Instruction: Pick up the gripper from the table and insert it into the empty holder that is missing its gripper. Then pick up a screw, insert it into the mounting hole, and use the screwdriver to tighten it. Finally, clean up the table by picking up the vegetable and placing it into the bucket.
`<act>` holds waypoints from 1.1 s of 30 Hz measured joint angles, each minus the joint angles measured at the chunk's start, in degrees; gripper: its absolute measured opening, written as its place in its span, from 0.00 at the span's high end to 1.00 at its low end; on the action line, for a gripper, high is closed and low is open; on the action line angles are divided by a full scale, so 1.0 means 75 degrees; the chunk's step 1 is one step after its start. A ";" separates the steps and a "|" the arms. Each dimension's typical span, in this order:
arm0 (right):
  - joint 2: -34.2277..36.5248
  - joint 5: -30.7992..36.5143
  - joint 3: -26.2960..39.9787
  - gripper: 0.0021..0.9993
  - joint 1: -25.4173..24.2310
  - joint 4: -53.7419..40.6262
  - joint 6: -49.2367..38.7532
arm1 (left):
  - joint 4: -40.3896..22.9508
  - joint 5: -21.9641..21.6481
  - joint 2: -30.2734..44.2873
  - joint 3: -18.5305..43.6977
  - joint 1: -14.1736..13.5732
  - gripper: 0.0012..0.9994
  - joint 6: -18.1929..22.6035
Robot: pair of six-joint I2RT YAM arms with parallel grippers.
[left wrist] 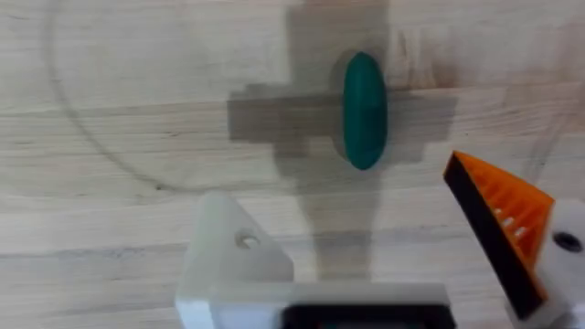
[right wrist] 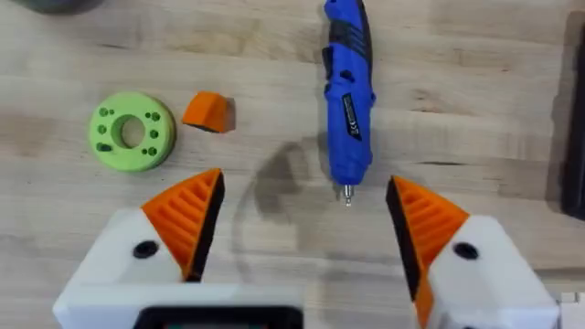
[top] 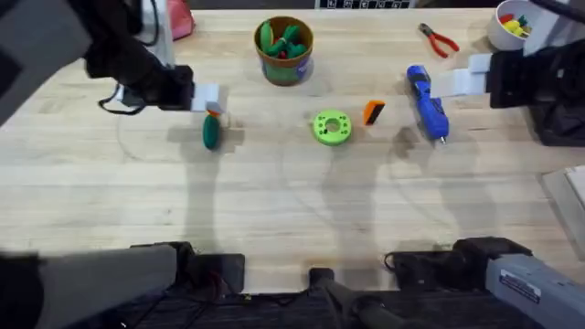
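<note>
Wedge (top: pixel 373 111) lies loose on the tabletop (top: pixel 292 210), between the green ring (top: pixel 332 127) and the blue screwdriver (top: pixel 427 100), just beside the ring. First step not done, by my read: fit that orange wedge onto the bare holder.

Left tool (left wrist: pixel 366 238) is released and empty. One finger carries its orange tip (left wrist: pixel 503 228); the other is the plain white holder (left wrist: pixel 233 265) with an open mounting hole. It hovers over the dark green vegetable (left wrist: pixel 365 110), near the left side of the tabletop.

Right tool (right wrist: pixel 302 228) is also released and empty, both orange tips on, hanging over the screwdriver's bit end, with the wedge off to one side in its wrist view.

How I'd do it:
- Right tool shifts toward the ring, closes across the wedge's flat sides, not the ribbed face.
- Stay low and square; the wedge is small and looks likely to skate on the wood.
- Avoid nudging the ring: it sits just beside the wedge.
- Bring the left tool to mid-table with the holder presented.

Room: wide bare wood in front of both arms, good for the handover. Bucket (top: pixel 284 50) already holds other toys and sits at the far edge; red pliers (top: pixel 439 39) and white bowl (top: pixel 512 26) are at the far right, well apart from the wedge.
</note>
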 joint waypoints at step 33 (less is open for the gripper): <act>0.0000 0.0002 0.0000 0.01 0.0000 0.0000 0.0000 | 0.0781 0.0473 0.2501 0.0070 -0.0035 0.98 0.0134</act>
